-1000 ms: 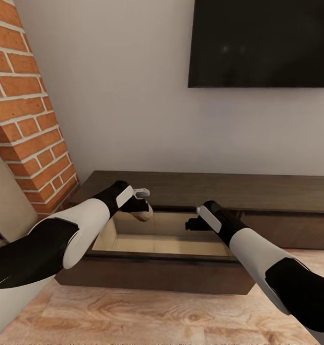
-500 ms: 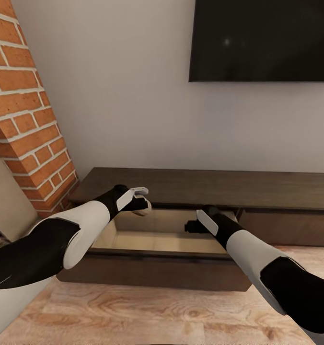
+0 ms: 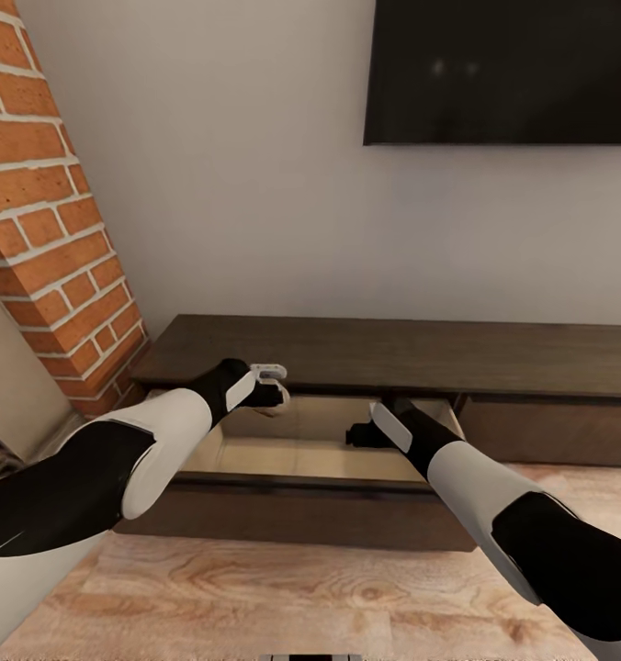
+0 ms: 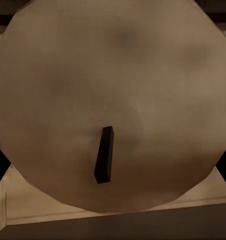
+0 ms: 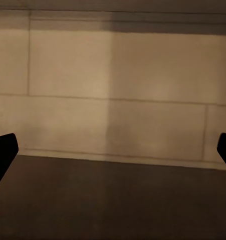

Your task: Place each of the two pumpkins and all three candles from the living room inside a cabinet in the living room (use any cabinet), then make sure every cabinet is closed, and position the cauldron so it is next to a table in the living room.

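Here: left tool pinching candle over open cabinet drawer; right tool spread wide inside it.

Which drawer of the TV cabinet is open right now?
The left drawer of the cabinet, the one both arms reach over: it is pulled out, showing its beige inside. The drawer front to its right sits flush and closed.

We see a cream-beige candle with a black wick at the left end effector. Beneath it the dark-brown cabinet has a pale beige drawer. Beside it stand red-orange brick, a black screen and blond wood-grain floor.
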Robot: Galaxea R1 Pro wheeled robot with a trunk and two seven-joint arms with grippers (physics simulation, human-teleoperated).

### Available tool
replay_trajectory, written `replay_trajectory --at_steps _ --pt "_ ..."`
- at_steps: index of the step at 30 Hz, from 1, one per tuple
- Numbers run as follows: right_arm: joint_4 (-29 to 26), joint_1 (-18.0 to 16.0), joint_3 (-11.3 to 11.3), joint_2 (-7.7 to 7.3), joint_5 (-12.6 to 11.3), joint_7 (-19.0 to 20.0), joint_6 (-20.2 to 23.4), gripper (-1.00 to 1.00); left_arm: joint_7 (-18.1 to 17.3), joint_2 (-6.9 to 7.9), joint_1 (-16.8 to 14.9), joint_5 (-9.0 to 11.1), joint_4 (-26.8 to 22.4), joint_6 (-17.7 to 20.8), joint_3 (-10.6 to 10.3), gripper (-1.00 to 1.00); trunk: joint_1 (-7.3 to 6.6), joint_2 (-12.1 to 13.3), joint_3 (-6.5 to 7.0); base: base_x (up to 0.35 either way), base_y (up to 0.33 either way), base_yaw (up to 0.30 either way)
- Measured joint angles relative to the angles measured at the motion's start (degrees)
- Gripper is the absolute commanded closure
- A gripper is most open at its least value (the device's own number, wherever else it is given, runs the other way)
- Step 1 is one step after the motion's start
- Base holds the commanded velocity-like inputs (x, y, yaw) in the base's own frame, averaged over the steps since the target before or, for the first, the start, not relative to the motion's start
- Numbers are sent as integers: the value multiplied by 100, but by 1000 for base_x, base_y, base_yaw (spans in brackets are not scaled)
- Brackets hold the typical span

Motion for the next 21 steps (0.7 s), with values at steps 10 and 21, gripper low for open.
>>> replay_trajectory --at_steps 10,21 --pt "212 0 1 9 15 22 -226 -100 -59 0 7 -197 66 1 19 100 0 0 -92 0 0 0" --pt "248 -1 7 10 19 42 -527 -100 -65 1 8 -202 108 12 16 100 0 0 -194 0 0 0"
